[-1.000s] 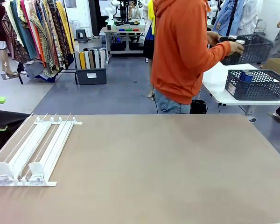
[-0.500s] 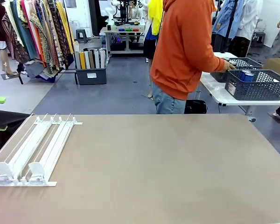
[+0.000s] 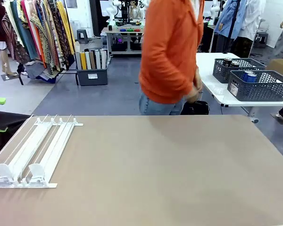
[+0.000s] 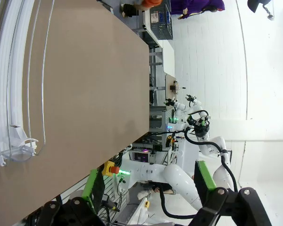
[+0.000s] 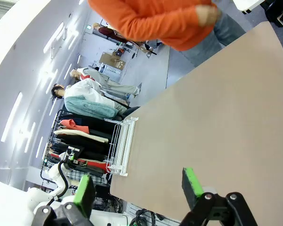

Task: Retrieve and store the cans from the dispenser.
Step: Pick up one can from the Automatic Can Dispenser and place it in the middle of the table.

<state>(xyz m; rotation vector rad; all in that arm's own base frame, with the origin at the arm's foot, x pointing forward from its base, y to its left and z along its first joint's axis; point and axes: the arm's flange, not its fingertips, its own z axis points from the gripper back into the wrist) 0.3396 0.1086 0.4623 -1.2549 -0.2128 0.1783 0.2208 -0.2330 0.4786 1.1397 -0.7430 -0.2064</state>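
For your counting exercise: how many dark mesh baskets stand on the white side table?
2: one basket nearer the camera, another basket behind it, both on the white side table. Others may be hidden.

A white dispenser [image 3: 35, 150] on the plain tan table [image 3: 170, 174], an orange-hooded person [image 3: 170, 52] in blue jeans behind, dark grey mesh baskets [image 3: 259, 84] holding blue cans [image 3: 249, 76].

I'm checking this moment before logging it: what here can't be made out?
- Person's hand, front view: motion-blurred, so whether it holds anything is unclear.
- Cans in the mesh baskets, front view: too small and screened to count.
- Dispenser, left wrist view: far end cut off by the picture's edge.
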